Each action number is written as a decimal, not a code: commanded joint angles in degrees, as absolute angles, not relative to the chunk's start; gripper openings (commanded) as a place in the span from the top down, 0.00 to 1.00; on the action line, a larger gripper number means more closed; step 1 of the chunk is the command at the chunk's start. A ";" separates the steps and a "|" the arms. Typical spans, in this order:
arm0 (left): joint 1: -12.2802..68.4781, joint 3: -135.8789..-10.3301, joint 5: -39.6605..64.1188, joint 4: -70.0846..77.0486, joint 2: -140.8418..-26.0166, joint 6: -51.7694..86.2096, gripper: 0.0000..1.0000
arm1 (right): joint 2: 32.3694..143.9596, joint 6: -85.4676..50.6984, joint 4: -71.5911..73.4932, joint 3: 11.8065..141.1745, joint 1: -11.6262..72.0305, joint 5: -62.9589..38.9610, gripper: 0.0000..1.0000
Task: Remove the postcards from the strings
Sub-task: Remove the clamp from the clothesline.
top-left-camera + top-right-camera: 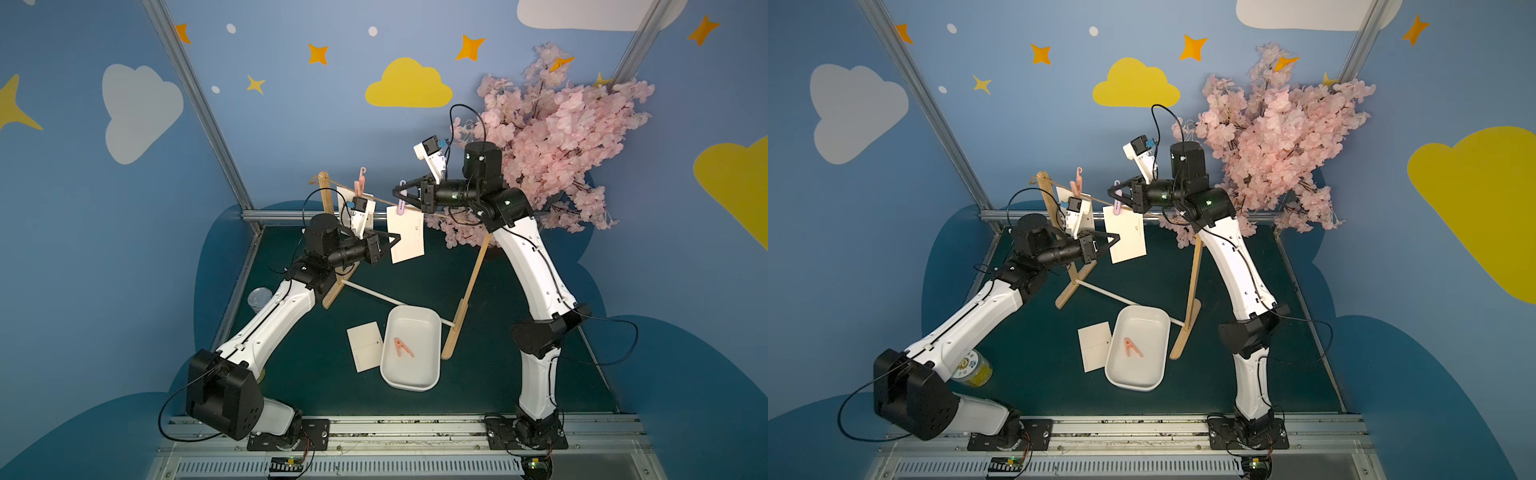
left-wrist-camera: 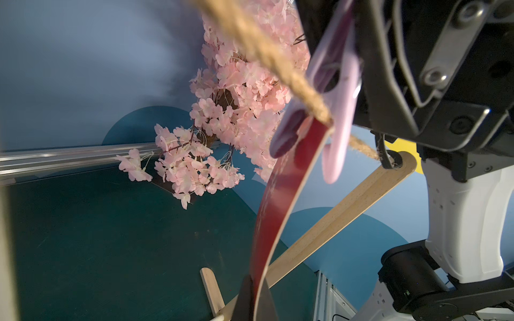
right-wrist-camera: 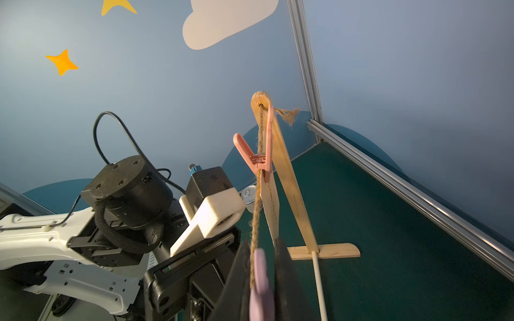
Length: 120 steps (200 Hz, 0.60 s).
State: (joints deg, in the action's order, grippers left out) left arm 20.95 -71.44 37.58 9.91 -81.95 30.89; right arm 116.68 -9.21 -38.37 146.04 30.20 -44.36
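1. Up on the twine (image 1: 378, 200), in both top views: got the middle postcard (image 1: 409, 237) hanging from a purple clothespin (image 1: 401, 206). Left gripper (image 1: 395, 238) pinched fully shut on that card's left edge, at 9 o'clock of it. Right gripper (image 1: 395, 192) clamped down on the clothespin's handles, at 12 o'clock of the card. Also a pegged postcard (image 1: 345, 201) under a pink clothespin (image 1: 360, 185) off at 10 o'clock, plus a loose postcard (image 1: 365, 347) flat on the mat at 9 o'clock of the white tray (image 1: 419, 370).
2. From the left wrist: middle postcard edge-on and bowed, running from the closed fingers (image 2: 243, 303) up into the clothespin's mouth at the twine. Mouth looks spread a bit, but can't swear to a full release.
3. From the right wrist: fingers (image 3: 286, 283) tight on either side of the purple clothespin, twine running past toward the far post (image 3: 289, 180).
4. Reads like card two of three, mid-unpegging. Next move probably calls for keeping the squeeze on, lifting the pin clear of the twine, then drawing the card down and away with the left grip held.
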 commanded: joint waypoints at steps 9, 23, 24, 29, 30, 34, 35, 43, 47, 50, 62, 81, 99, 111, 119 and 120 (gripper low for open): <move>20.52 -70.76 37.35 11.95 -80.13 30.41 0.97 | 116.55 -9.62 -38.57 146.91 30.50 -43.18 1.00; 20.51 -70.20 37.35 12.19 -79.98 30.46 0.97 | 116.40 -9.30 -38.72 146.90 30.50 -42.75 1.00; 20.54 -70.17 37.35 12.16 -79.98 30.48 0.97 | 116.38 -9.31 -38.74 146.88 30.59 -42.78 1.00; 20.49 -69.99 37.35 12.30 -79.98 30.62 0.97 | 116.30 -9.20 -38.77 146.92 30.55 -42.52 1.00; 20.48 -69.98 37.35 12.30 -79.98 30.65 0.97 | 116.29 -9.17 -38.76 146.89 30.57 -42.44 1.00; 20.50 -69.88 37.42 12.30 -79.98 30.67 0.97 | 116.29 -9.16 -38.69 146.88 30.58 -42.27 1.00; 20.53 -69.88 37.43 12.30 -79.98 30.72 0.97 | 116.24 -9.15 -38.68 146.92 30.59 -42.27 1.00; 20.49 -69.70 37.42 12.39 -80.06 30.83 0.97 | 116.20 -9.12 -38.59 146.89 30.59 -42.13 1.00; 20.50 -69.62 37.42 12.40 -80.07 30.84 0.97 | 116.12 -8.99 -38.51 146.90 30.59 -42.06 1.00; 20.55 -69.54 37.51 12.46 -80.15 30.85 0.97 | 116.04 -9.01 -38.43 146.87 30.63 -41.87 1.00; 20.50 -69.52 37.63 12.48 -80.24 30.93 0.97 | 115.88 -8.97 -38.26 146.86 30.62 -40.74 1.00; 20.56 -69.37 37.63 12.48 -80.24 31.03 0.97 | 115.45 -8.94 -37.84 146.82 30.64 -39.32 1.00; 20.52 -69.26 37.58 12.43 -80.11 31.20 0.97 | 115.06 -8.95 -37.27 146.79 30.67 -38.34 1.00; 20.51 -69.17 37.80 12.43 -80.16 31.29 0.97 | 114.78 -8.82 -36.94 146.78 30.61 -37.84 1.00; 20.54 -69.17 37.75 12.47 -80.15 31.26 0.97 | 114.48 -8.79 -36.67 146.80 30.66 -37.45 1.00; 20.55 -69.17 37.77 12.48 -80.11 31.23 0.97 | 114.46 -8.79 -36.66 146.74 30.67 -37.40 1.00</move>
